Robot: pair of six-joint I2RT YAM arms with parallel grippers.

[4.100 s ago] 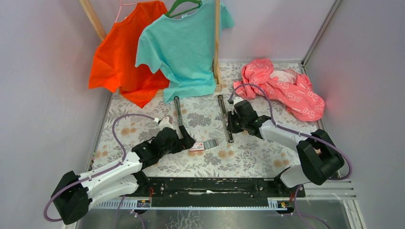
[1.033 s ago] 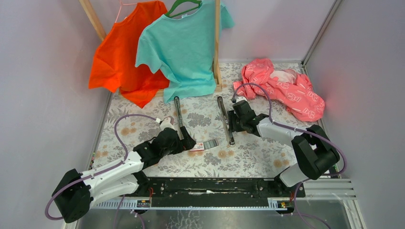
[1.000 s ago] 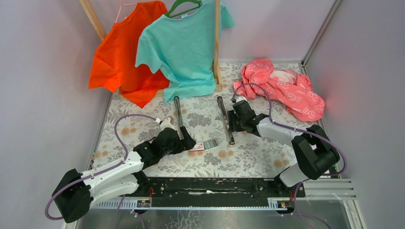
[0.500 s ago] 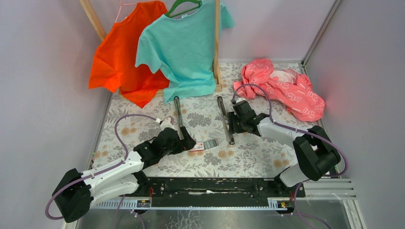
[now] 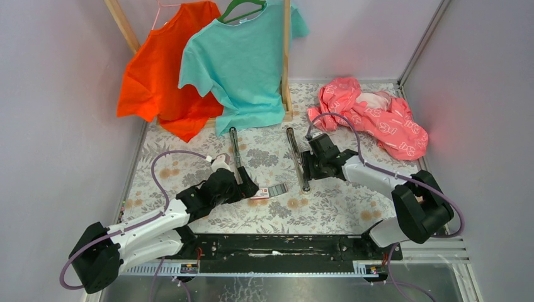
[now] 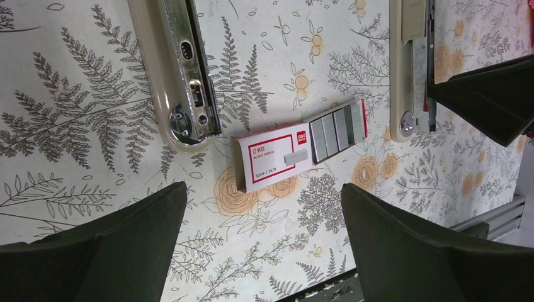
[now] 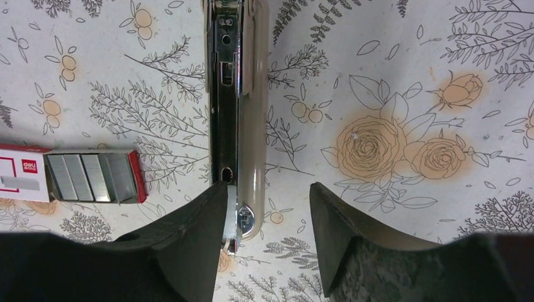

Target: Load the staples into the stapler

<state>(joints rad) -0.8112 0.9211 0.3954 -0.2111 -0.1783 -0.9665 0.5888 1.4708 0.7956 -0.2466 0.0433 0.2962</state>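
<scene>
One staples box (image 6: 277,156) lies flat on the flowered table (image 5: 327,201), between the near ends of two long stapler pieces. Its long axis runs left to right, with the right end tipped slightly toward the far side. The red-and-white sleeve is at the left end. The tray of grey strips is slid partly out and points right, toward the right stapler piece (image 7: 236,94).

Both stapler pieces run near to far, roughly crosswise to the box. The left stapler piece (image 6: 182,69) ends just left of the sleeve, and the right one ends just beyond the exposed strips. Neither touches the box.

The left gripper (image 6: 263,201) is much the nearer, hovering just on the near side of the box with its fingers spread wide and empty. As I read it, the gap between them runs along the box's length, so a pinch across the narrow sides would need a wrist turn.

The right gripper (image 7: 266,189) is off to the right. Its jaws are parted astride the near tip of the right stapler piece and not clamped on it.
</scene>
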